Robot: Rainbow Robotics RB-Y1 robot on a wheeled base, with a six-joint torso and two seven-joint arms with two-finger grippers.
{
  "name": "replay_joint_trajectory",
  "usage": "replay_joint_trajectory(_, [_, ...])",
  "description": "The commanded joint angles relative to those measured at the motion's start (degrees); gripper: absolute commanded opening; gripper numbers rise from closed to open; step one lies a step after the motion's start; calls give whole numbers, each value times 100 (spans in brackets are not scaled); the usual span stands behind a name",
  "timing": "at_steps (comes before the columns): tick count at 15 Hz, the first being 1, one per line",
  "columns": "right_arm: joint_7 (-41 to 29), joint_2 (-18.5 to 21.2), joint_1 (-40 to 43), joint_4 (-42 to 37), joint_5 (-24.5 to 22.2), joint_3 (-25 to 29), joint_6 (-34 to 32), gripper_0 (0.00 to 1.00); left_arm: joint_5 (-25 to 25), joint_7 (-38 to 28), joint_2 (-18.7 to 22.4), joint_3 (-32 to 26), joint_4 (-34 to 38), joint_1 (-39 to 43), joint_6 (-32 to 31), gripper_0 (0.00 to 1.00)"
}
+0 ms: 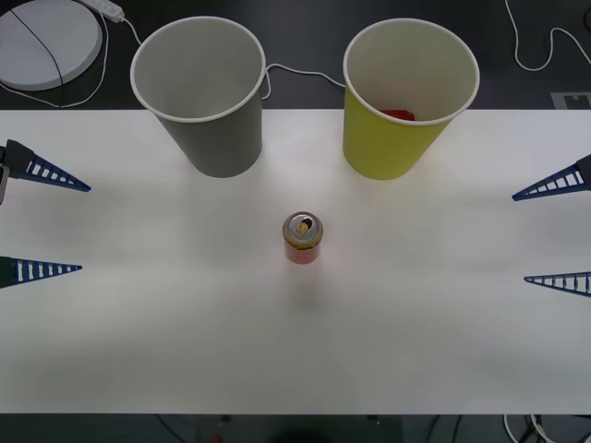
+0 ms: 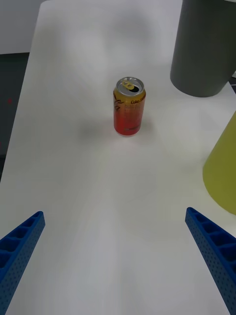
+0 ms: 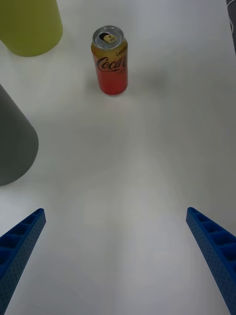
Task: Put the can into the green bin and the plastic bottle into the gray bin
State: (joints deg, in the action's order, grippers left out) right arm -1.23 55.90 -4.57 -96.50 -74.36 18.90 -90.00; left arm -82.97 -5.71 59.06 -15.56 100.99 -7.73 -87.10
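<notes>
can (image 1: pixel 302 238) upright mid-worktop (image 1: pixel 295 351) | midway between left end effector (image 1: pixel 42 221) and right end effector (image 1: pixel 554 235) | both spread wide, holding nothing

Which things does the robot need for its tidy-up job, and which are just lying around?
For the job: the can, standing mid-table; the green bin; the gray bin; the left tool and right tool, both open at the table's sides.

Lying about: the white round disc; white cables.

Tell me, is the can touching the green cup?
Apart. In the front view the can stands upright on bare white table, well in front of the green bin, with open tabletop between them.
</notes>
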Motion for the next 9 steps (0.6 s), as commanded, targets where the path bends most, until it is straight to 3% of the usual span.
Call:
replay_joint_trajectory(1, [0,0,0,0,0,0,0,100,0,0,0,0,0,0,0,100])
replay_joint_trajectory(9, [18,-132,18,79,18,-141,0,100,0,0,0,0,0,0,0,100])
